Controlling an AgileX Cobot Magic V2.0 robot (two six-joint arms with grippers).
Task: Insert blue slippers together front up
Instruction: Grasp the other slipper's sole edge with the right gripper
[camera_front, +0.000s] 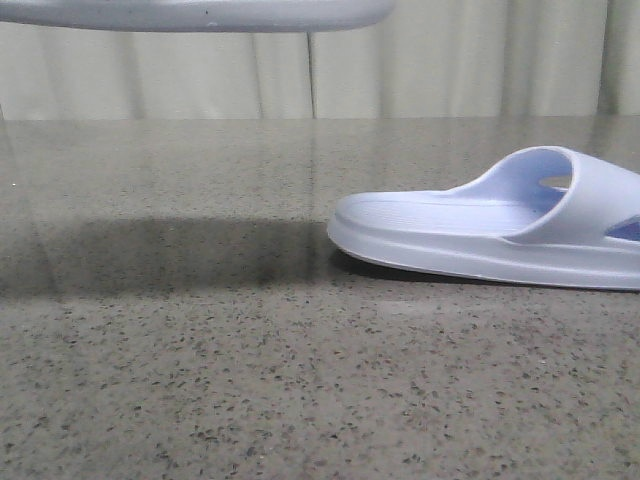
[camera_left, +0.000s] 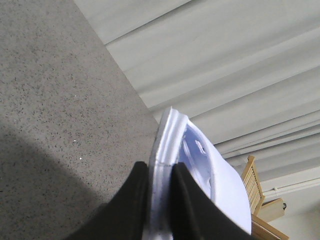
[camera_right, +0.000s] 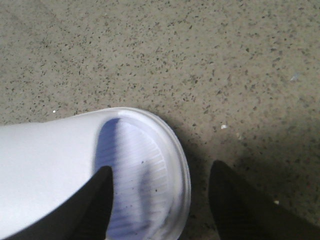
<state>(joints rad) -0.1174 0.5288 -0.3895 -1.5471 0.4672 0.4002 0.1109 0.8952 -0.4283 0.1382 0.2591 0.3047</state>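
Note:
One pale blue slipper (camera_front: 490, 225) lies flat on the speckled table at the right, sole down, with its strap toward the right edge. In the right wrist view its rounded end (camera_right: 145, 165) with the ribbed footbed lies between the fingers of my right gripper (camera_right: 162, 168). That gripper is open, with one finger (camera_right: 97, 197) over the strap and the other finger (camera_right: 235, 200) over bare table. The second slipper (camera_front: 200, 12) hangs above the table at the top left. My left gripper (camera_left: 161, 172) is shut on its edge (camera_left: 167, 135).
The speckled stone table (camera_front: 200, 380) runs across the whole front view, with a dark shadow under the lifted slipper. Pale curtains (camera_front: 450, 60) hang behind the table. A wooden chair (camera_left: 255, 185) shows in the left wrist view.

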